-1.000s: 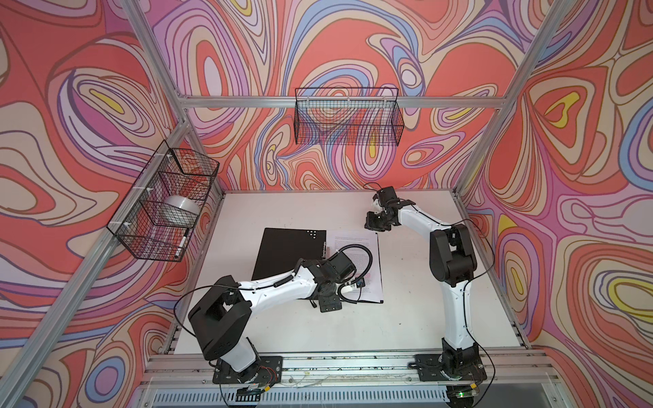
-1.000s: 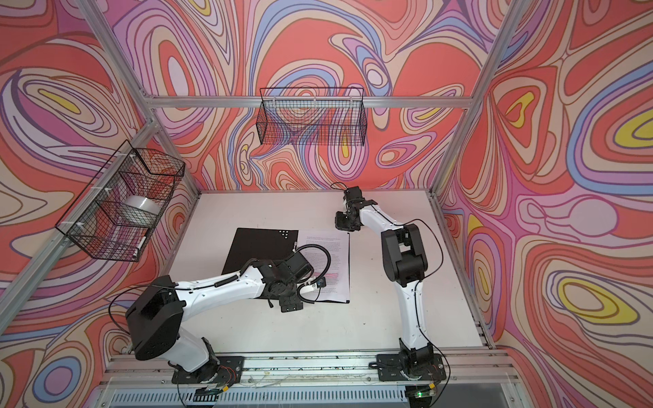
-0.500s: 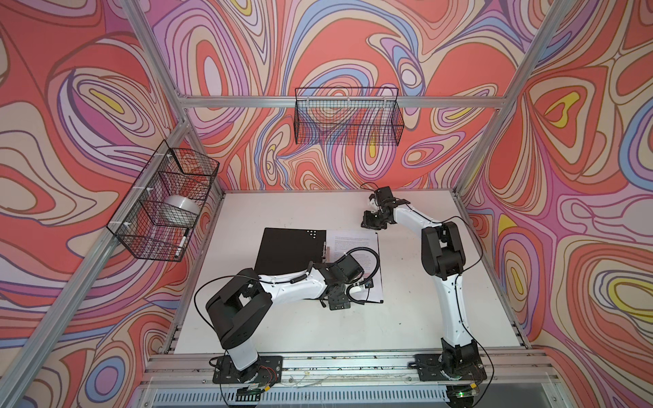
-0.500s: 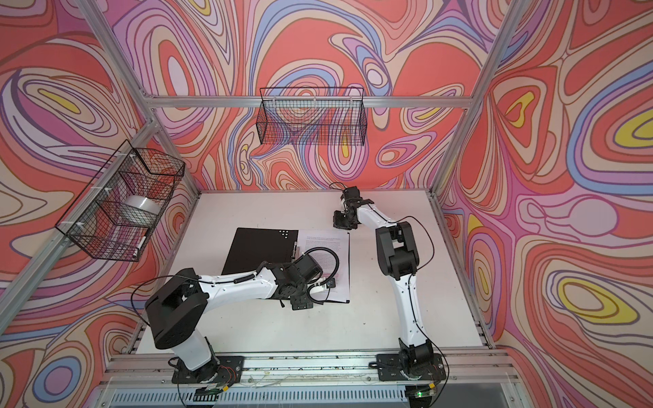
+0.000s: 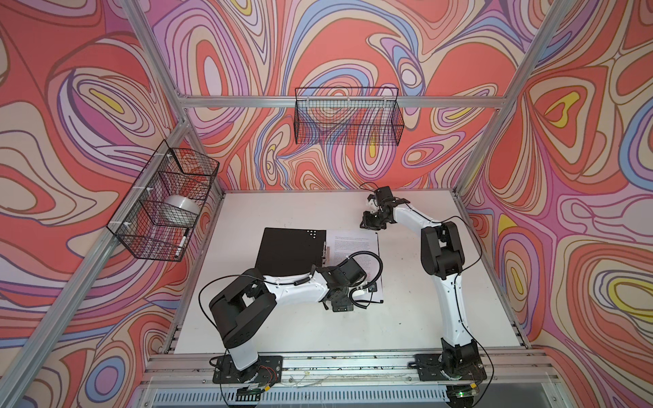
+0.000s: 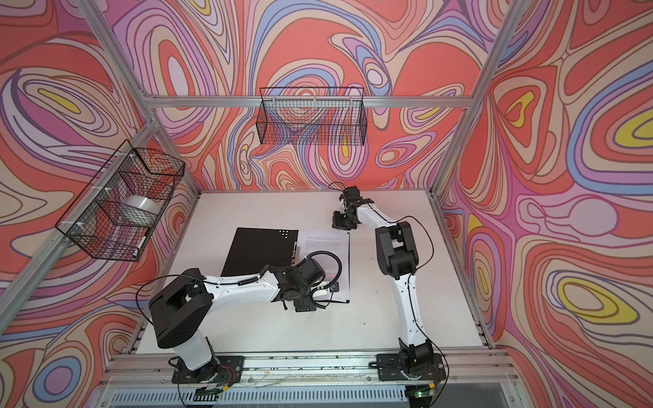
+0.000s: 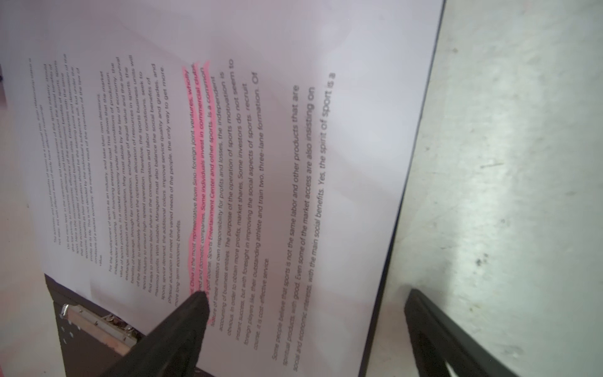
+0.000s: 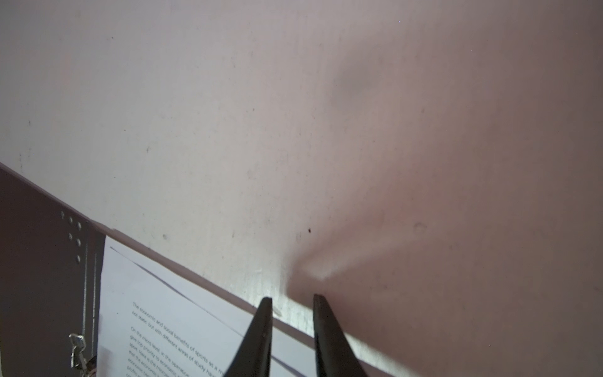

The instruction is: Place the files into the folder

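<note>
White printed paper files [image 5: 350, 243] lie long-axis near-to-far on the black open folder [image 5: 287, 255]; the wide-open left gripper [image 7: 306, 297] straddles their near edge

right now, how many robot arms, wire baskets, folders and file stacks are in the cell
robot arms: 2
wire baskets: 2
folder: 1
files, one stack: 1
total: 6
</note>
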Robot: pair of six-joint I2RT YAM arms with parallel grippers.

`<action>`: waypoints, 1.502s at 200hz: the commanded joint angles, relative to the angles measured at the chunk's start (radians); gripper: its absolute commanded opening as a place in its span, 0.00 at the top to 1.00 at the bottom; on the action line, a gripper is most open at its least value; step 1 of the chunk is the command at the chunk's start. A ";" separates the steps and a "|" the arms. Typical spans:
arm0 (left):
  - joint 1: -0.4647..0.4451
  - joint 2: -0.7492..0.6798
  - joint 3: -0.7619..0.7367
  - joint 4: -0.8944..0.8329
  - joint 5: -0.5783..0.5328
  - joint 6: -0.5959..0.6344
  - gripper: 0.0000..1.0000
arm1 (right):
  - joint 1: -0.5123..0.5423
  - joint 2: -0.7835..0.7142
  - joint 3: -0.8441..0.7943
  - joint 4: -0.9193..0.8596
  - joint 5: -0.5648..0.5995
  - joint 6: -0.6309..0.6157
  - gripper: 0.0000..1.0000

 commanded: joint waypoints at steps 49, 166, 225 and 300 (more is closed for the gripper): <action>-0.008 0.078 -0.014 0.079 -0.069 0.023 0.05 | -0.006 -0.005 -0.029 -0.076 0.024 -0.064 0.77; -0.008 0.095 -0.004 0.058 -0.095 -0.007 0.05 | -0.006 0.004 0.029 -0.114 0.061 -0.086 0.76; -0.008 0.075 0.033 -0.048 -0.060 -0.063 0.07 | -0.006 -0.001 0.063 -0.115 0.108 -0.080 0.73; -0.010 0.017 0.076 -0.154 -0.037 -0.124 0.07 | -0.006 -0.175 -0.051 0.001 0.196 -0.015 0.72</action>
